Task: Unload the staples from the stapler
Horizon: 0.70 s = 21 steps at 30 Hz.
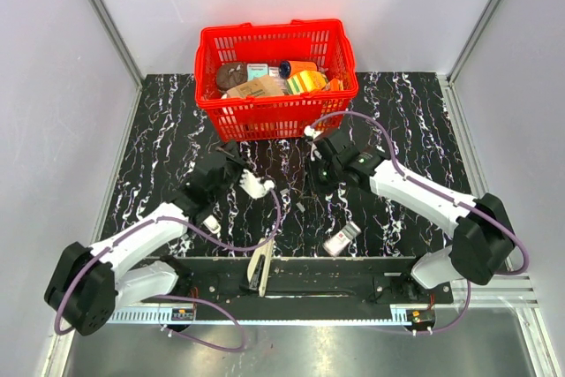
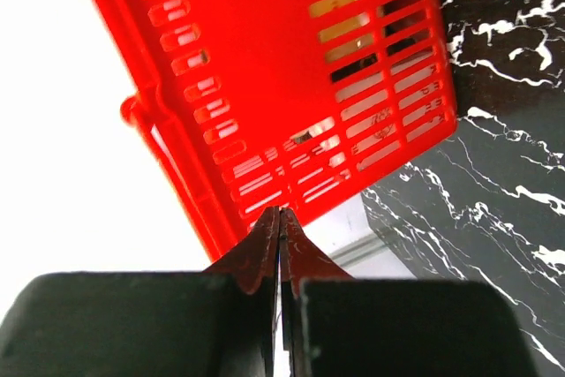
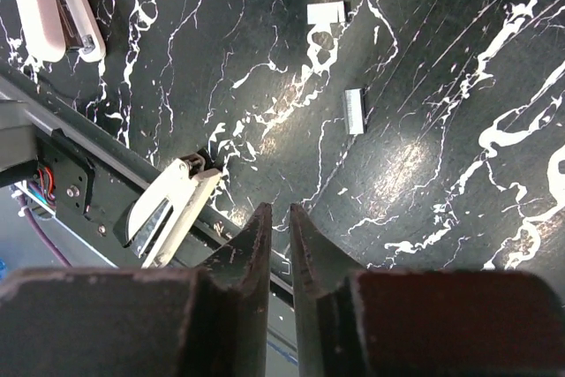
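Observation:
The stapler (image 1: 259, 267) (image 3: 163, 209) is small and pale grey-white. It lies hinged open across the dark rail at the table's near edge, with its silvery channel showing. Two short strips of staples (image 3: 353, 110) (image 3: 325, 13) lie loose on the black marble table. My right gripper (image 3: 274, 209) (image 1: 320, 172) hangs above the table behind the stapler, its jaws a narrow gap apart with nothing between them. My left gripper (image 2: 280, 214) (image 1: 237, 165) is shut on nothing and points at the red basket (image 2: 291, 86). Neither gripper touches the stapler.
A pale pinkish oblong piece (image 1: 258, 187) (image 3: 53, 2) with a dark metal slot lies on the table beside the left gripper. A small red-black-white box (image 1: 342, 238) sits near the front right. The red basket (image 1: 275, 112), filled with packets, stands at the back centre. White walls enclose the table.

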Each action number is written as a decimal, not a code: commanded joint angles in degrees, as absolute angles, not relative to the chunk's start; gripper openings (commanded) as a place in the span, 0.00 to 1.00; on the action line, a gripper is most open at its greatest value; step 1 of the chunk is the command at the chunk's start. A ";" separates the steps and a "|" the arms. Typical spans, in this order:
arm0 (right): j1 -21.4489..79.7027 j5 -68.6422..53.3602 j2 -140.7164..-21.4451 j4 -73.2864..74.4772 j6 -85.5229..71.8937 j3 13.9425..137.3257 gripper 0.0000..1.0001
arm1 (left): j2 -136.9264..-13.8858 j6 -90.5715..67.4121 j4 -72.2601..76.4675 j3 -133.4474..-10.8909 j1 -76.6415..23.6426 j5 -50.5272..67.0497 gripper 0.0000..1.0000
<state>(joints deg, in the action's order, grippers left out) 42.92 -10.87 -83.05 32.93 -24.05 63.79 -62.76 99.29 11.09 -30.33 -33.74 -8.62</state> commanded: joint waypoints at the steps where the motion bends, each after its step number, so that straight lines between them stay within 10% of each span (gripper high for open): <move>1: 42.89 -12.92 -82.79 27.60 -25.14 62.93 0.20 | -59.33 86.40 0.18 -33.67 -32.79 -12.30 0.00; 21: 42.98 -8.86 -78.15 28.40 -27.94 54.42 0.41 | -69.07 51.79 -40.33 -54.65 -32.08 5.79 0.15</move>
